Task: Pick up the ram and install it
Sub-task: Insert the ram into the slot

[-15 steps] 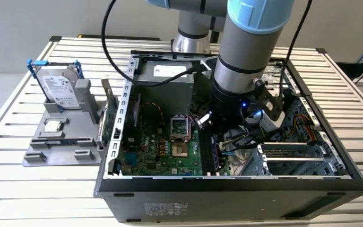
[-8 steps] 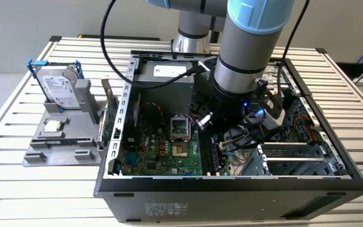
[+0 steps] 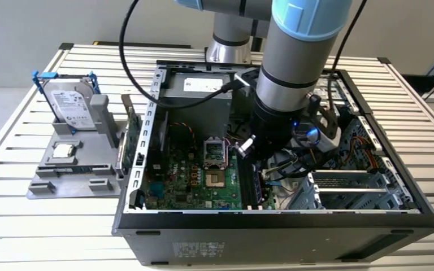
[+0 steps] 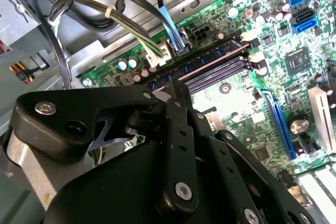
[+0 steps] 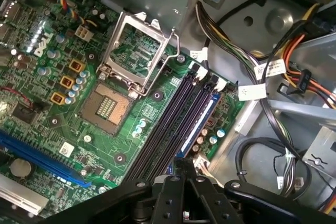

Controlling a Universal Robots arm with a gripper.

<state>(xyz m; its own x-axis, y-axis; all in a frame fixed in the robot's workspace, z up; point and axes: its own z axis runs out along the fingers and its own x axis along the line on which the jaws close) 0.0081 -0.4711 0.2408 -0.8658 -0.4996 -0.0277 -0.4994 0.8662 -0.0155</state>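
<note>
The ram point(image 5: 203, 119) is a thin blue-green stick standing in the outermost of the motherboard's black slots point(image 5: 157, 140), beside the cable bundle. In the second wrist view the ram point(image 4: 210, 56) shows dark chips and a coppery line along its lower edge, just above the slot. My gripper point(image 5: 181, 163) reaches down into the open computer case, and its black fingers point(image 4: 176, 90) are drawn together over the ram at about mid-length. In the exterior view my gripper point(image 3: 248, 161) hangs over the slot area, and the stick shows in front of it.
Next to the slots lie the open processor socket point(image 5: 107, 106) and its raised metal frame point(image 5: 139, 45). Cable bundles point(image 5: 273, 77) crowd the case wall beside the ram. On the table left of the case point(image 3: 277, 217) stands a grey fixture point(image 3: 74, 180) with a hard drive point(image 3: 74, 107); a green card point(image 3: 133, 144) stands at the case's side.
</note>
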